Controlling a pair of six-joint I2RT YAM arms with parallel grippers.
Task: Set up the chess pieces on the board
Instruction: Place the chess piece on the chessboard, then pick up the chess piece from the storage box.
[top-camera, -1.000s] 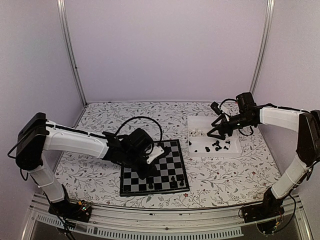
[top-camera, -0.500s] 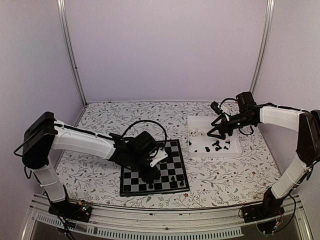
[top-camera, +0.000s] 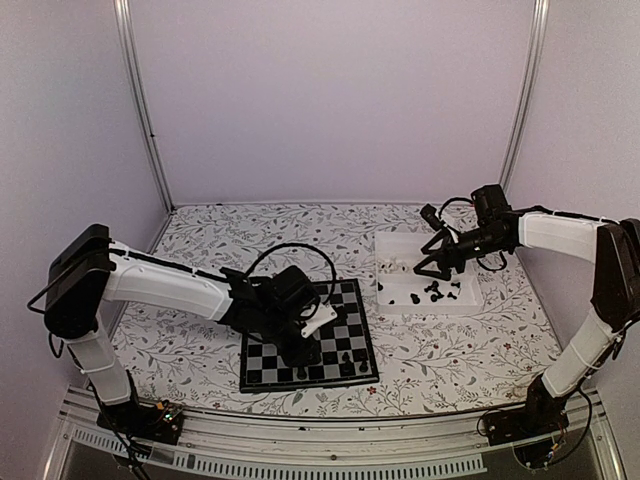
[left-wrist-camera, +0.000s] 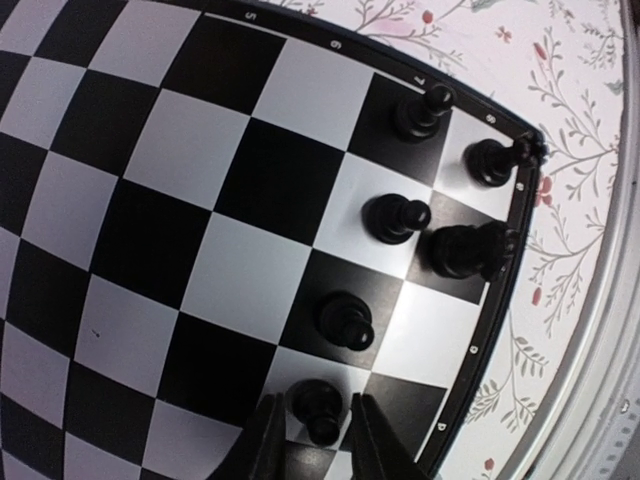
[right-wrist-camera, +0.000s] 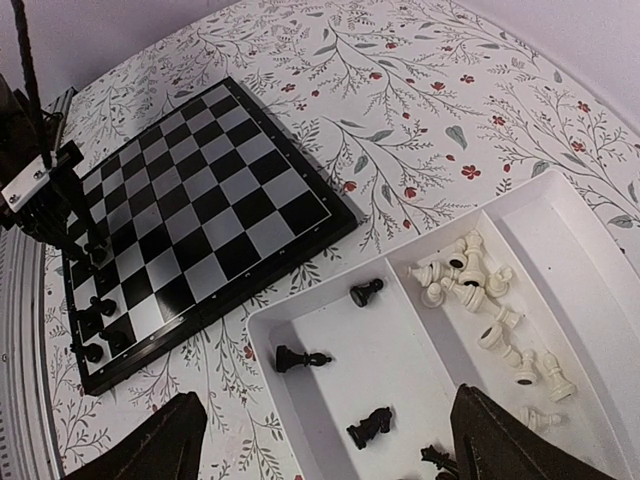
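The floral desk (top-camera: 200, 240) carries the board (top-camera: 352, 305), beneath the left gripper (left-wrist-camera: 316, 425), and the white tray (right-wrist-camera: 420, 360), beneath the right gripper (right-wrist-camera: 330, 410). The right gripper's jaws stand wide apart. The left gripper's jaws sit narrowly apart, flanking 1 black pawn (left-wrist-camera: 318, 402); 5 more black chess pieces (left-wrist-camera: 345, 320) stand just beyond it.

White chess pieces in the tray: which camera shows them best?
The right wrist view: the white chess pieces lie close and distinct in the tray. The top view shows only a small pale cluster; the left wrist view shows none.
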